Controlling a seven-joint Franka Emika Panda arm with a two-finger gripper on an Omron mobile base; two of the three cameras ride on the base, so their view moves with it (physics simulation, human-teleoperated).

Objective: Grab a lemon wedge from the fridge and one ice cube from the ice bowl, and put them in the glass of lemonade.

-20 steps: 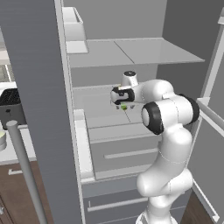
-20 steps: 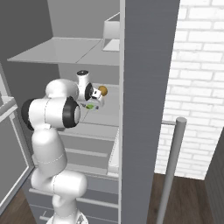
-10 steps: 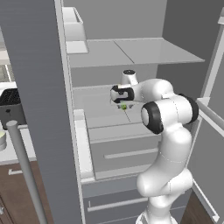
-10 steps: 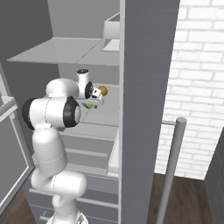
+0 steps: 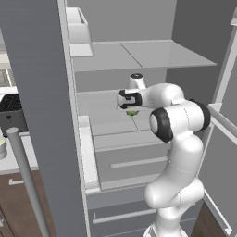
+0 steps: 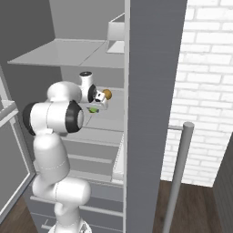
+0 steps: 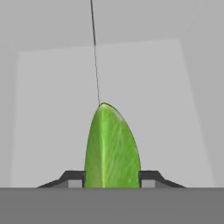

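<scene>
You have one fridge (image 5: 41, 69) in front of you with its doors swung open, one lemon wedge (image 7: 112, 148), one small brown round thing (image 6: 107, 94) deeper on the same shelf, and one pale box (image 5: 76, 28) on the top shelf. At the far left of the left base view, one dark appliance (image 5: 10, 111) stands on the counter outside the fridge. Two drawers (image 5: 134, 159) close off the fridge below the shelves.

Your gripper (image 7: 112, 179) is inside the fridge, over the middle shelf (image 5: 106, 111). In the hand view the two fingertips (image 7: 72, 178) stand right against the wedge's flanks, one on each side, with the green-yellow wedge pointing away between them. The jaws are narrowly apart, about as wide as the wedge. They look pressed against it, but you cannot tell from these pictures whether the clamp is firm. In the left base view the wedge shows as a small green spot just under the hand (image 5: 132, 112), low over the shelf.

On the left, the open door's thick edge (image 5: 46, 139) and its bar handle (image 5: 25, 180) stand near the arm's side. Above the hand, the upper shelf (image 5: 139, 53) leaves some headroom. On the right, the other open door (image 5: 222, 152) is beside the elbow. In the right base view the tall door panel (image 6: 152, 113) is just beside the gripper, with a brick wall (image 6: 205, 91) past it.
</scene>
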